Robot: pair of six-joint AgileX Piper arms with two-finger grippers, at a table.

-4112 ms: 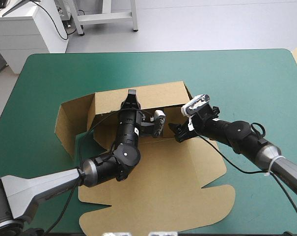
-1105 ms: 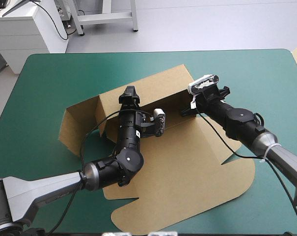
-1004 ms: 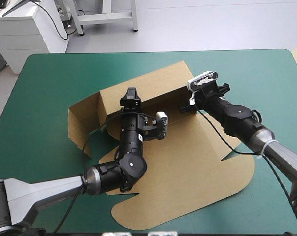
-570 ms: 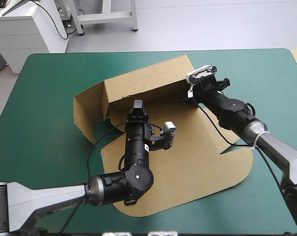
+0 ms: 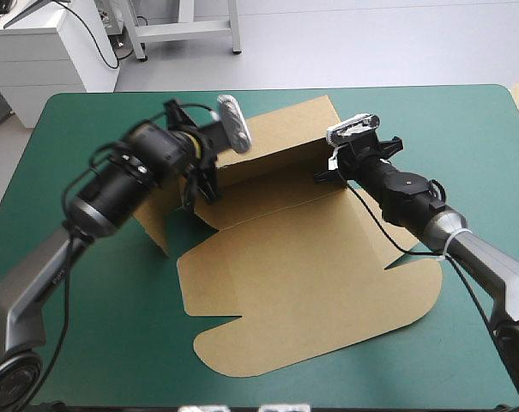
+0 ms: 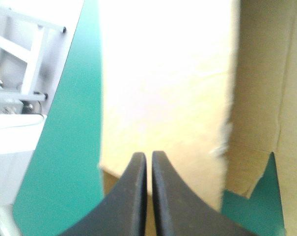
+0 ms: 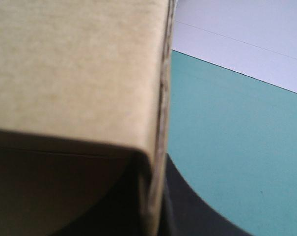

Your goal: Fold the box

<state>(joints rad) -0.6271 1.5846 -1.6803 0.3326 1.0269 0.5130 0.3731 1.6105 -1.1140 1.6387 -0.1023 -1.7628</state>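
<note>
Box (image 5: 310,283) sits half-formed on the cover (image 5: 87,283) in the high view; its back wall stands up between the two grippers, and the lid spreads flat from below them toward the robot. The right gripper (image 5: 322,176) pinches the wall's right end, probably to hold it upright; the left gripper (image 5: 199,187) hangs at the left corner, beside the side wall, seemingly placed to push that flap in.

Left wrist view: the fingers (image 6: 133,196) press together with nothing between them; bright board lies just ahead, cover to either side.

Right wrist view: the board's edge runs between the fingers, one black finger (image 7: 197,211) showing beside it, so this grip is clamped on the wall.

The wall's long axis runs gripper to gripper, across the table; the open side faces the robot.
</note>
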